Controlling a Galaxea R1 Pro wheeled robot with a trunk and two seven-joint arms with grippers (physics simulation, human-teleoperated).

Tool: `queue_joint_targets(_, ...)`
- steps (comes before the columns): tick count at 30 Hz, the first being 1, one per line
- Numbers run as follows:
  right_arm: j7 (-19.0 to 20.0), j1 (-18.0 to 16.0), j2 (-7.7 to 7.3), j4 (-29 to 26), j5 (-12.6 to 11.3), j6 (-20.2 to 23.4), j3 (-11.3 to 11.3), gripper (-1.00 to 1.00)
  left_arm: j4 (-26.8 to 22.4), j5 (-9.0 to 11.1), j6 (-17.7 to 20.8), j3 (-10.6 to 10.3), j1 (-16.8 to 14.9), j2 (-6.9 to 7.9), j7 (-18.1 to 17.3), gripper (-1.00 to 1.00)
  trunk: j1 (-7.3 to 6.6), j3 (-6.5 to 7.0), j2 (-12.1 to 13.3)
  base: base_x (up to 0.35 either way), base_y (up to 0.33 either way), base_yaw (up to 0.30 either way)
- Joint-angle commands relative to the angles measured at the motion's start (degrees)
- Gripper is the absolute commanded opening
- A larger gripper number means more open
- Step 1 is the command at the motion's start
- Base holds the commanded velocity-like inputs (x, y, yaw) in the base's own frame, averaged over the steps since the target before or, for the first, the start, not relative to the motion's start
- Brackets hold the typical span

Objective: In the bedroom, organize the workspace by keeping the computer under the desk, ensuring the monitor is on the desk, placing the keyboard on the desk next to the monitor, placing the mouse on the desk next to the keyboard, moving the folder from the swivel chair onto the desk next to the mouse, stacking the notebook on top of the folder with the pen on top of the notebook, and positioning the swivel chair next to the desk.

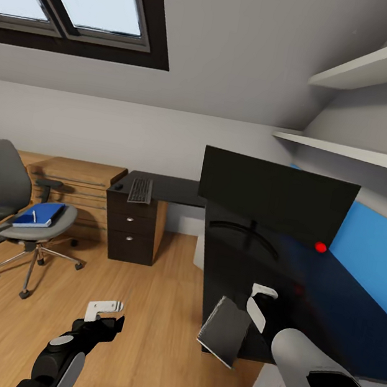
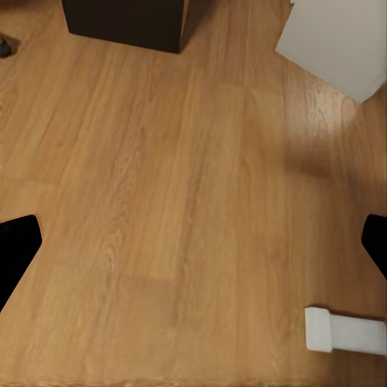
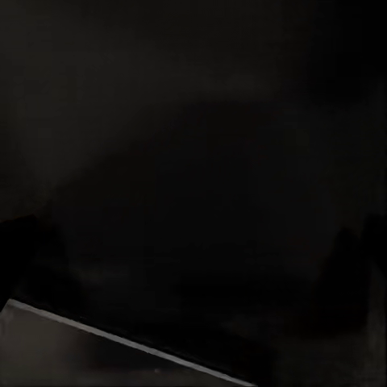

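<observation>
My right gripper (image 1: 248, 313) is open beside the tilted notebook (image 1: 225, 330) at the desk (image 1: 302, 294) edge before the monitor (image 1: 275, 196); my left gripper (image 1: 105, 309) is hanging spread over the floor (image 2: 177, 210).

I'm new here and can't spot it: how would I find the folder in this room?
Look left to the grey swivel chair standing on the wooden floor, apart from the black desk. The folder lies flat on its seat. It is bright blue, unlike the dark grey notebook by the right gripper.
</observation>
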Motion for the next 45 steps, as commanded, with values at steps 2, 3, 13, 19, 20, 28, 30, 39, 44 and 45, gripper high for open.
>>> queue_joint_targets(2, -0.27, 0.03, -0.07, 0.09, -0.75, 0.7, 0.53, 1.0, -0.07, 0.6, 0.2, -0.06, -0.03, 0.01, 0.51, 1.0, -0.03, -0.08, -0.03, -0.332, 0.0, 0.0)
queue_joint_targets(3, -0.27, 0.03, -0.08, 0.09, -0.73, 0.7, 0.53, 1.0, -0.07, 0.6, 0.2, -0.06, -0.03, 0.01, 0.51, 1.0, -0.03, -0.08, -0.03, -0.332, 0.0, 0.0)
queue_joint_targets(13, -0.27, 0.03, -0.1, 0.05, -0.68, 0.56, 0.47, 1.0, -0.07, 0.64, 0.2, -0.06, -0.04, 0.01, 0.51, 1.0, -0.03, -0.08, -0.03, -0.141, 0.0, 0.0)
queue_joint_targets(19, -0.38, 0.03, -0.1, 0.01, -0.67, 0.37, 0.44, 1.0, -0.07, 0.6, 0.2, -0.06, -0.03, -0.01, 0.51, 1.0, -0.03, -0.08, -0.03, -0.01, 0.0, 0.0)
queue_joint_targets(20, -0.4, 0.03, -0.1, -0.01, -0.67, 0.35, 0.44, 1.0, -0.07, 0.6, 0.2, -0.07, -0.03, -0.01, 0.51, 1.0, -0.03, -0.08, -0.03, -0.002, 0.0, 0.0)
queue_joint_targets(28, -0.49, 0.03, -0.38, -0.49, -0.75, -5.1, 0.36, 1.0, -0.07, 0.6, 0.2, -0.14, -0.03, -0.02, 0.51, 1.0, -1.35, 1.0, 2.37, 0.0, 0.0, 0.0)
queue_joint_targets(30, -0.51, 0.05, -0.46, -0.57, -0.75, -6.67, 0.36, 1.0, -0.07, 0.6, 0.2, -0.14, -0.02, -0.02, 0.51, 1.0, -1.79, 1.36, 3.18, 0.0, 0.0, 0.0)
queue_joint_targets(39, -0.65, 0.26, -0.54, -4.28, -0.64, -8.26, 0.42, 1.0, 0.03, 0.52, 0.23, -0.14, -0.02, -0.02, 0.51, 1.0, -3.77, 2.97, 6.79, 0.0, 0.0, 0.0)
queue_joint_targets(44, -0.77, 4.69, -0.48, -15.78, -0.47, -6.64, 0.5, 1.0, 0.07, 0.51, 0.26, -0.14, -0.03, -0.02, 0.51, 1.0, -3.99, 3.15, 7.19, 0.0, 0.0, 0.0)
queue_joint_targets(45, -0.78, 5.73, -0.48, -17.74, -0.45, -6.11, 0.5, 1.0, 0.08, 0.51, 0.25, -0.14, -0.02, -0.02, 0.51, 1.0, -3.99, 3.15, 7.19, 0.0, 0.0, 0.0)
